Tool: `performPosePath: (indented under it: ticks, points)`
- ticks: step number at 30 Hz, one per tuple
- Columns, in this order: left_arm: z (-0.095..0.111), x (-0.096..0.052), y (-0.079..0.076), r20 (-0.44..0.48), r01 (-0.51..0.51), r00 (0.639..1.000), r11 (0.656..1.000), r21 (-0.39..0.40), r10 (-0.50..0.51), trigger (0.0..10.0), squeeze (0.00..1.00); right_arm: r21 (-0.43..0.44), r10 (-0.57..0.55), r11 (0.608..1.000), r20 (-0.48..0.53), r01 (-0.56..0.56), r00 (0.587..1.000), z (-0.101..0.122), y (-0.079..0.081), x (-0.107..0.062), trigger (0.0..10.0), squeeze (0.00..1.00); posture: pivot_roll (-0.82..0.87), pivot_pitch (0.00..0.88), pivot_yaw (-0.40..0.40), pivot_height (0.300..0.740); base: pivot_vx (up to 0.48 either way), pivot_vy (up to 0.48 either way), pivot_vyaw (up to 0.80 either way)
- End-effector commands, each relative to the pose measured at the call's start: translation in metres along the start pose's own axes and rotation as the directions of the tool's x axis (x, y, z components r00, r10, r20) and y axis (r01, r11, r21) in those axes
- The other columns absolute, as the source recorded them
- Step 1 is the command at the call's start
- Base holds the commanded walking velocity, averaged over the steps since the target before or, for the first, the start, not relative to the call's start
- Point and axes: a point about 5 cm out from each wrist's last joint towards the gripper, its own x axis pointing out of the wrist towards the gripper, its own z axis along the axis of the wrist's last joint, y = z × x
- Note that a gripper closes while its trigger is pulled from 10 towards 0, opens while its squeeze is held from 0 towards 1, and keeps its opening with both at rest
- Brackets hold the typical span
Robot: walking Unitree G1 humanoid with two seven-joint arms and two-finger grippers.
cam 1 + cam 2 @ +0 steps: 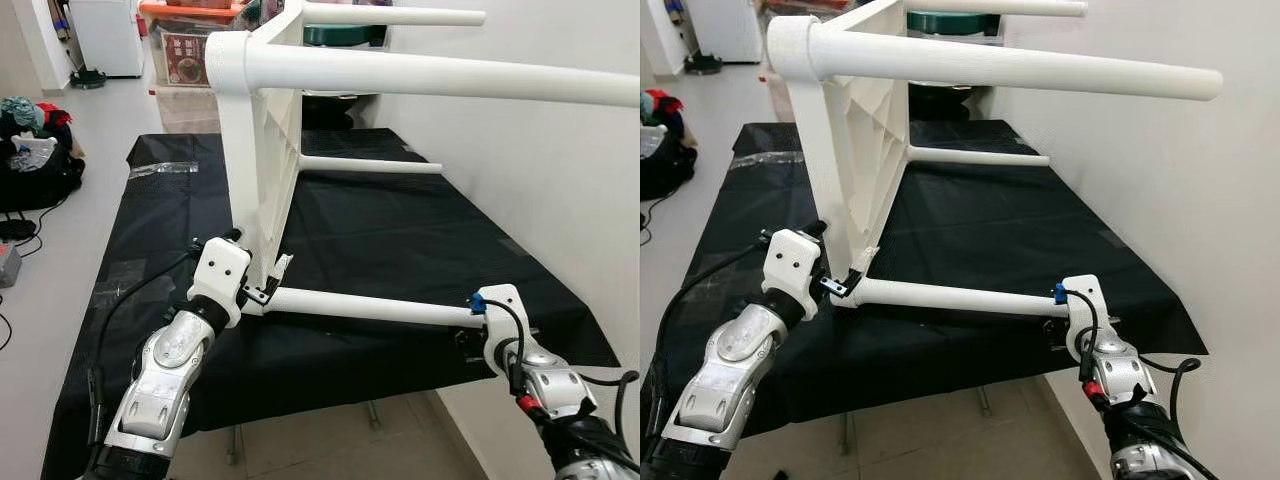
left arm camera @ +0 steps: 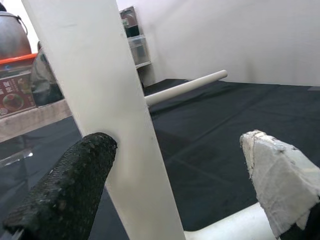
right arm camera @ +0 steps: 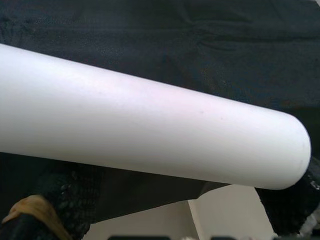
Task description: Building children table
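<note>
White children's table (image 1: 262, 150) stands on its side on the black-covered worktable (image 1: 400, 240), four legs horizontal; the left gripper (image 1: 262, 290) sits at its lower near corner, fingers spread around the tabletop edge, while the right gripper (image 1: 470, 330) is open at the free end of the near bottom leg (image 1: 370, 308).

Two head cameras look forward and down over the black-covered table (image 1: 400, 230), both taking in the white children table (image 1: 855, 150) tipped on its side and both arms. The left wrist camera sits close behind its fingers (image 2: 65, 190), facing the white tabletop edge and a far leg (image 2: 185, 87). The right wrist camera is pressed very near the end of the nearest leg (image 3: 150, 135).
</note>
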Motion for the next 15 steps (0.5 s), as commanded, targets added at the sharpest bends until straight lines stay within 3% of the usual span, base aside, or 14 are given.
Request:
performPosePath:
  ticks: [1, 15]
  points:
    - [0.001, 0.0, -0.003, 0.001, 0.015, 1.0, 1.0, 0.001, -0.015, 10.0, 0.0, -0.013, 0.009, 1.0, -0.086, -0.01, 0.996, -0.016, 0.002, 0.003, 10.0, 0.0, 0.06, 0.0, -0.103, 0.74, 0.0, 0.0, 0.0]
    - [-0.002, -0.001, 0.008, -0.008, -0.048, 0.999, 0.999, 0.021, 0.048, 10.0, 0.0, -0.013, 0.042, 0.999, -0.06, -0.043, 0.997, -0.01, 0.014, 0.002, 10.0, 0.0, 0.06, 0.0, -0.107, 0.74, 0.0, 0.0, 0.0]
